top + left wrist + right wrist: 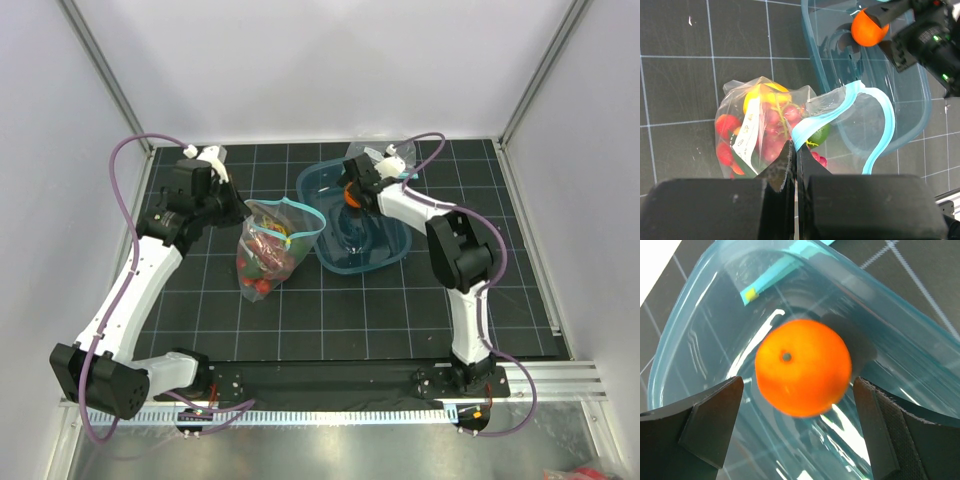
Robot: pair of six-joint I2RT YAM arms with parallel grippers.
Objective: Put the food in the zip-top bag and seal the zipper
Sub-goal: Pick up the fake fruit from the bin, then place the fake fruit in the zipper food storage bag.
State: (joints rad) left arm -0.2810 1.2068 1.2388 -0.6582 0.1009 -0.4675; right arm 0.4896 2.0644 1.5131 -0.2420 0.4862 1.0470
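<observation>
**Left side.** The left pincer (795, 160) is clenched on the near rim of the zip-top bag (755, 130), its two fingers pressed together with the plastic between them. In the left wrist view the grip sits just below the zipper (826, 116). The purpose appears to be to lift one lip so that the mouth stays open towards the right. The teal strip curves out in a wide loop over the desk (400, 310) and the edge of the tub (700, 340).

**Bag contents.** The bag lies on the desk just left of the tub. Through the film the following are visible:
- red strawberries (726, 125)
- the lemon (754, 97)
- the grape bunch (775, 137)
- the lime (819, 134), near the mouth
- a white label (747, 132), on the outer face

**Right side.** The right pincer (797, 382) is above the teal tub, released, with one finger on each side of the orange (802, 367). The right wrist view shows a gap on the left side of the fruit, so no firm grip is evident. The orange is inside the tub's outline. It rests on the tub floor.

**Status.** Judged from this layout, the orange is the only piece not yet bagged and the zipper is unsealed. The next step calls for the pincer to close on the orange and carry it left into the open mouth. The film is thin, so any pull on the held lip could narrow the opening.
</observation>
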